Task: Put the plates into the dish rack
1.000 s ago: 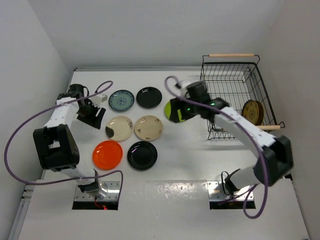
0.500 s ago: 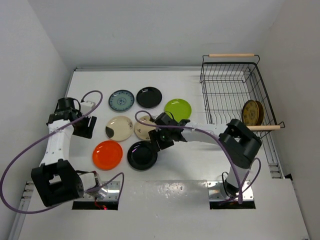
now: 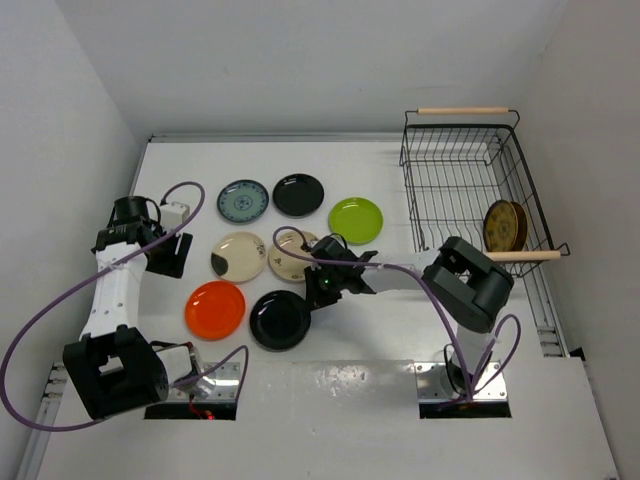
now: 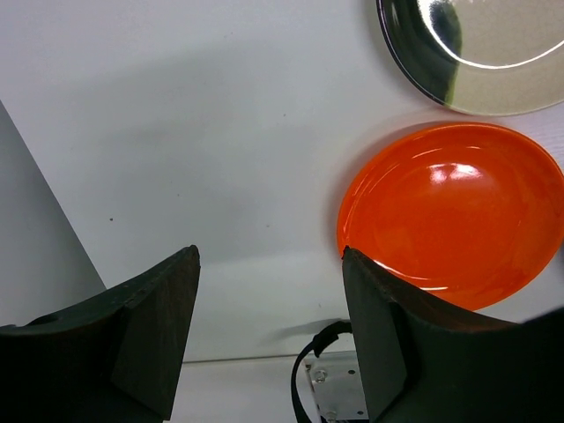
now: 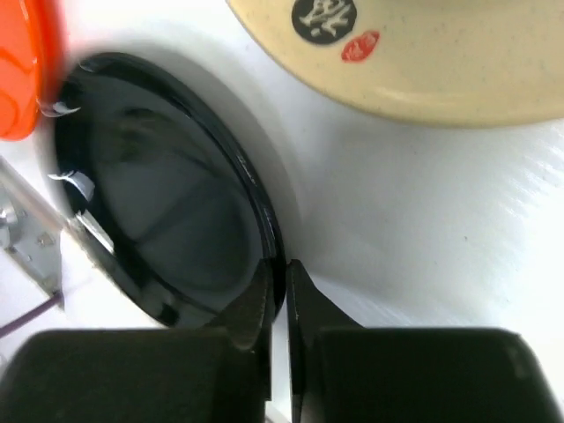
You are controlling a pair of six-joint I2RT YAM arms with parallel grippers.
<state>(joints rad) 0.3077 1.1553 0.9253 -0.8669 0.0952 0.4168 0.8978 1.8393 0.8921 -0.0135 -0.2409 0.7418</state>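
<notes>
The right gripper (image 5: 280, 280) is pinched together on the rim of the nearer black plate (image 5: 159, 220), which lies flat and face up on the table (image 3: 400, 330). The left gripper (image 4: 269, 264) hangs with its fingers apart beside the orange-red plate (image 4: 449, 211).

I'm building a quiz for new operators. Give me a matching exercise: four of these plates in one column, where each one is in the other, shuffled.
Plates
1. lime green plate
2. brown-and-yellow plates
3. orange-red plate
4. near black plate

Places
A. inside the dish rack
B. rim between the right arm's fingers
C. leftmost in the near row
D. lying outside the rack, closest to it

Pairs: 1-D, 2-A, 3-C, 4-B
</notes>
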